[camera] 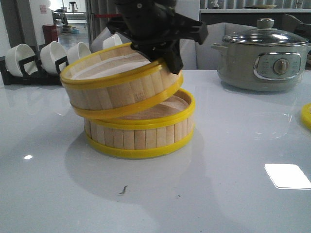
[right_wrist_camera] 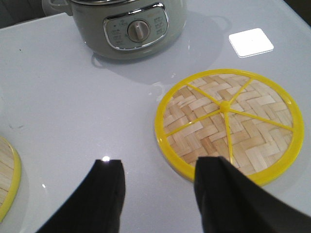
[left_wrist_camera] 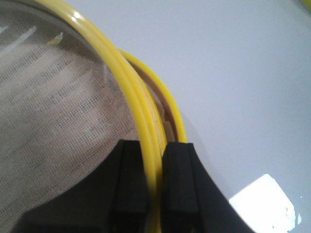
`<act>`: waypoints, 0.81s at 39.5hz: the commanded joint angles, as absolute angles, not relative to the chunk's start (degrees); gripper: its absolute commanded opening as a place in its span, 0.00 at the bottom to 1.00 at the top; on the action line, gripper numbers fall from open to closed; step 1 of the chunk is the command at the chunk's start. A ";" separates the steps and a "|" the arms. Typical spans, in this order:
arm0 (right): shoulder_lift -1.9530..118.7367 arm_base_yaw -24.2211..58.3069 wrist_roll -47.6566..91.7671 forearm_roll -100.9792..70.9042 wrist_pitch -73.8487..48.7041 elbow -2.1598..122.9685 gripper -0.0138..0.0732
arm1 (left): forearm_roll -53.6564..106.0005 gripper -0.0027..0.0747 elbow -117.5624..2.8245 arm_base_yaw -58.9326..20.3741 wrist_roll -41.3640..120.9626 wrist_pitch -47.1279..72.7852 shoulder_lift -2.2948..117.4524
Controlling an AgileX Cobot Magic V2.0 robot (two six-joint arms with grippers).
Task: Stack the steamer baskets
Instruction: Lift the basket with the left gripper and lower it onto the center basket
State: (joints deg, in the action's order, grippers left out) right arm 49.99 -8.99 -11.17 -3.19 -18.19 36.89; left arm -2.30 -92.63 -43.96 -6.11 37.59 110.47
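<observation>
Two steamer baskets are in the front view. The lower basket (camera: 141, 138) stands flat on the white table. The upper basket (camera: 116, 90) lies tilted on it, its right side raised and its left side down on the lower rim. My left gripper (camera: 170, 60) is shut on the upper basket's right rim. In the left wrist view the fingers (left_wrist_camera: 180, 184) pinch that yellow rim (left_wrist_camera: 131, 92), with the white liner (left_wrist_camera: 48, 107) inside and the lower basket's rim (left_wrist_camera: 167, 99) just outside. My right gripper (right_wrist_camera: 158, 174) is open and empty above the table.
The grey electric pot (camera: 262, 58) with glass lid stands at the back right and also shows in the right wrist view (right_wrist_camera: 126, 24). The woven yellow-rimmed lid (right_wrist_camera: 228, 126) lies by my right fingers; its edge (camera: 307, 116) shows at far right. A rack of white bowls (camera: 48, 58) stands at the back left.
</observation>
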 commanded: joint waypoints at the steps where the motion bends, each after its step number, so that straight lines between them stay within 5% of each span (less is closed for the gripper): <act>1: 49.56 -9.06 -10.48 -3.43 -15.03 39.00 0.66 | -3.43 0.14 -94.88 -45.59 -6.05 32.59 107.84; 32: 49.56 -9.06 -10.48 -3.43 -15.09 39.00 0.66 | -1.28 0.14 -94.88 -46.96 -6.05 27.79 111.76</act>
State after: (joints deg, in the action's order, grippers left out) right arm 49.99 -8.99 -11.17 -3.19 -19.21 36.89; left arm -2.03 -92.72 -46.19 -6.20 33.60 114.35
